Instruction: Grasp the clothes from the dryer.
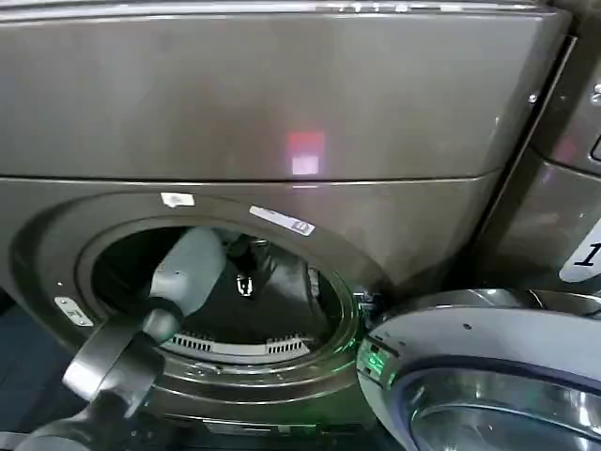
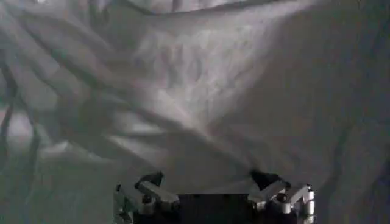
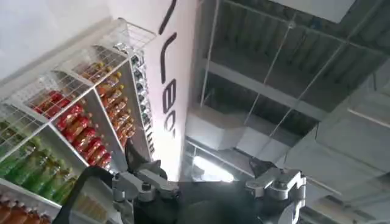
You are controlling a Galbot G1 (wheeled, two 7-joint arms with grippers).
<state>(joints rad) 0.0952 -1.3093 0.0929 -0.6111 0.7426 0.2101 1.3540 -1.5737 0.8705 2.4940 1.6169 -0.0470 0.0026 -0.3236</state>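
Dryer (image 1: 282,113) porthole surrounds left claw (image 2: 213,192), spread against clothes (image 2: 201,91); right claw (image 3: 210,182) spread

The setting is a commercial, shop-like interior: numbered bronze front-loading machines, including the dryer (image 1: 282,113), stand side by side, with wire shelves (image 3: 73,115) of bottled drinks (image 3: 79,125) under exposed ceiling ducting (image 3: 225,131).

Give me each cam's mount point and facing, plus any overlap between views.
Head: on the robot's head, looking down at the dryer with its door swung open; the left arm reaches into the drum.
Left wrist: on that arm, inside the drum, facing the clothes close up; left pincer open.
Right wrist: faces up toward a drinks shelf and ceiling; right pincer open, empty.
Shared: head and left wrist both cover the drum's inside.
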